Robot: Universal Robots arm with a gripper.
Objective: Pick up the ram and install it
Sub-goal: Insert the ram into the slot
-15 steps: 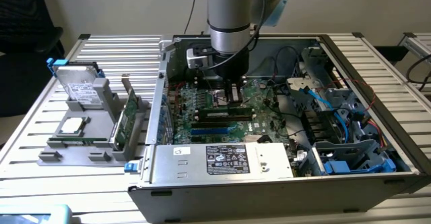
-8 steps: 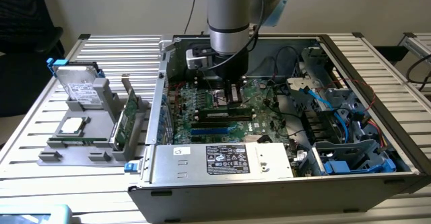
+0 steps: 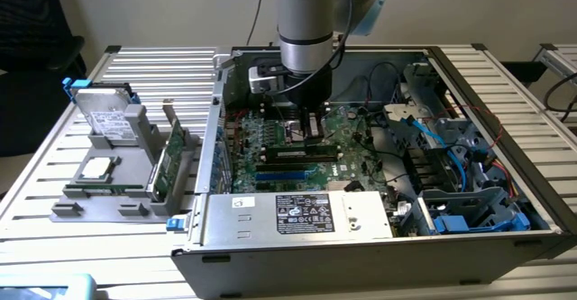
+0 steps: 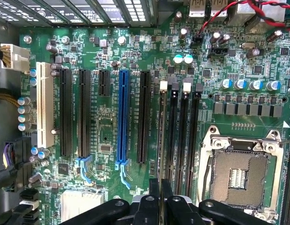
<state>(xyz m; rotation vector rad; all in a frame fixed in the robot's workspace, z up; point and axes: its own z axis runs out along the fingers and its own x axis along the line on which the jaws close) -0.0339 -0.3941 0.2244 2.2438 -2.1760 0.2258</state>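
Open computer case (image 3: 505, 239) lies on slatted table (image 3: 153, 70); motherboard (image 3: 298, 158) inside. Parts holder (image 3: 117, 198) stands beside case, toward the exterior view's left. Gripper (image 3: 302, 128) hangs over motherboard, above memory slots (image 4: 180, 136).

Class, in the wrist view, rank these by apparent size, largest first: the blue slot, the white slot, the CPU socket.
1. CPU socket, though its nearness to the camera may inflate it.
2. Blue slot and white slot: too alike to rank.

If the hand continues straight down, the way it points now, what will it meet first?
Probably the memory slots on the motherboard, where the ram seems to lie under the hand. Depth is unclear.
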